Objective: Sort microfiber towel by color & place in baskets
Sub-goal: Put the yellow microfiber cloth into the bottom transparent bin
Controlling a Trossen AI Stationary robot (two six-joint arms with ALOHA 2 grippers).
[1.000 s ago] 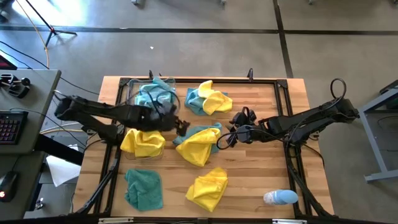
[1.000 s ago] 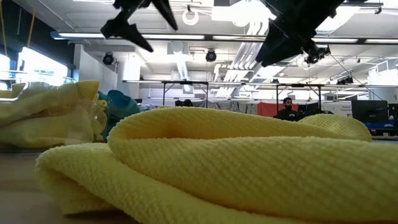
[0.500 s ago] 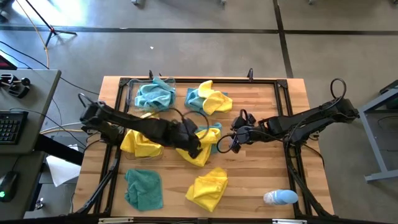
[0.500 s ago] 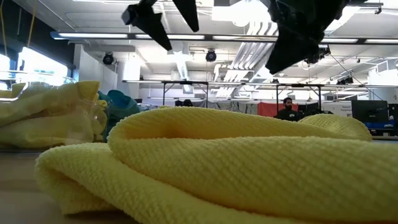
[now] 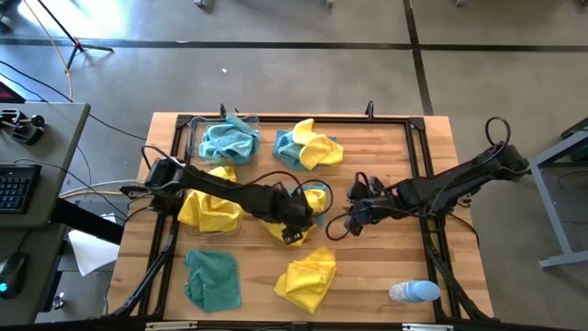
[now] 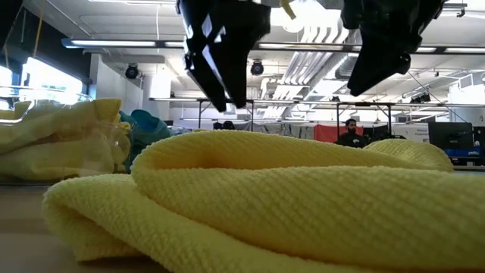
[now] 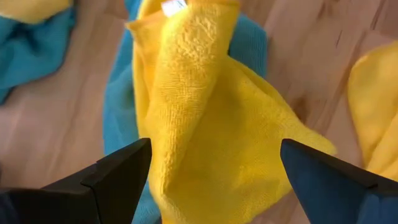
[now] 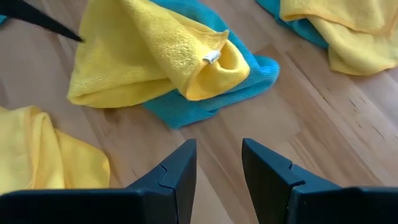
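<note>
Left gripper [image 5: 296, 230], fingers spread wide, is being held over the crumpled yellow microfiber towel [image 5: 292, 221] at table centre; right gripper [image 5: 342, 226], part-open and empty, is being held at its three o'clock.

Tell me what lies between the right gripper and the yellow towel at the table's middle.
Bare wood and a teal towel's edge separate the right gripper from the yellow towel, as the right wrist view shows.
</note>
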